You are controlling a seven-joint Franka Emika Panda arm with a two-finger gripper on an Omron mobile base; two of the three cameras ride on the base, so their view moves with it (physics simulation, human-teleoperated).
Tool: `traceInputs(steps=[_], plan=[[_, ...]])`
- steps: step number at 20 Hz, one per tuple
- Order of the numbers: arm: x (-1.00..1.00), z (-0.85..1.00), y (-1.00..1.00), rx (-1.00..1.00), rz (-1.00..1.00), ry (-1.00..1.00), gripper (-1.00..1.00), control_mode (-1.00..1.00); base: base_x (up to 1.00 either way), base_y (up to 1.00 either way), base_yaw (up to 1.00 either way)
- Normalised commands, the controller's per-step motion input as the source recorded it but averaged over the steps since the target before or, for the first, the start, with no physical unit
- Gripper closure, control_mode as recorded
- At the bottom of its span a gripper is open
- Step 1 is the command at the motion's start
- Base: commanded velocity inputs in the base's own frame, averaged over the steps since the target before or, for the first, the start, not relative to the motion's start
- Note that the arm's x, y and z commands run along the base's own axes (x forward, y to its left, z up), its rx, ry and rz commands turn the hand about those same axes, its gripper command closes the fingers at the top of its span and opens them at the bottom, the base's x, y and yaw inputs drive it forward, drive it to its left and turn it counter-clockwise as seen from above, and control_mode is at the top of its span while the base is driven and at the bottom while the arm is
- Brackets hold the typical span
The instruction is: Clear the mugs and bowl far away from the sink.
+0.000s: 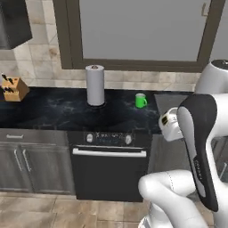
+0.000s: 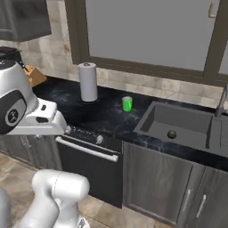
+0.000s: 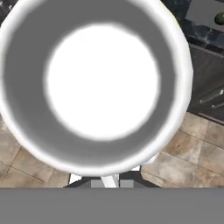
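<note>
claw (image 1: 171, 121) is seen in the left base view at 3 o'clock, clamped shut on the bowl (image 1: 168, 120), which is carried in the air off the front edge of the tabletop (image 1: 53, 111), above the cabinet fronts. the green mug (image 1: 140, 100) stands on the tabletop toward 11 o'clock from the claw, near but apart, handle to its right. the paper-towel roll (image 1: 95, 85) stands upright further toward 9 o'clock, and the knife block (image 1: 13, 88) sits at the far 9 o'clock end. open dark surface lies between the roll and the block, and it is judged to be the roomiest landing place away from the basin.

right base view: the sink (image 2: 182, 122) is recessed at 3 o'clock, the mug (image 2: 127, 103) just beside its 9 o'clock rim, the roll (image 2: 87, 82) beyond that. the bowl's grip is hidden behind the arm.

hand view: the bowl (image 3: 26, 109) is seen rim-on, its greyish inside facing the camera, floor tiles (image 3: 197, 153) below it at 4 o'clock. the coming move is judged to run leftward, away from the basin.
</note>
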Motion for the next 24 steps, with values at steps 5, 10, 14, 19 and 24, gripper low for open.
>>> traceInputs(steps=[5, 10, 14, 19, 24], plan=[[0.00, 0.00, 0.00, 0.00, 0.00, 0.00, 1.00, 1.00, -0.05, 0.02, 0.93], [0.00, 0.00, 0.00, 0.00, 0.00, 0.00, 1.00, 1.00, 0.00, 0.00, 1.00], [0.00, 0.00, 0.00, 0.00, 0.00, 0.00, 1.00, 1.00, 0.00, 0.00, 1.00], [0.00, 0.00, 0.00, 0.00, 0.00, 0.00, 1.00, 1.00, 0.00, 0.00, 1.00], [0.00, 0.00, 0.00, 0.00, 0.00, 0.00, 1.00, 1.00, 0.00, 0.00, 1.00]])
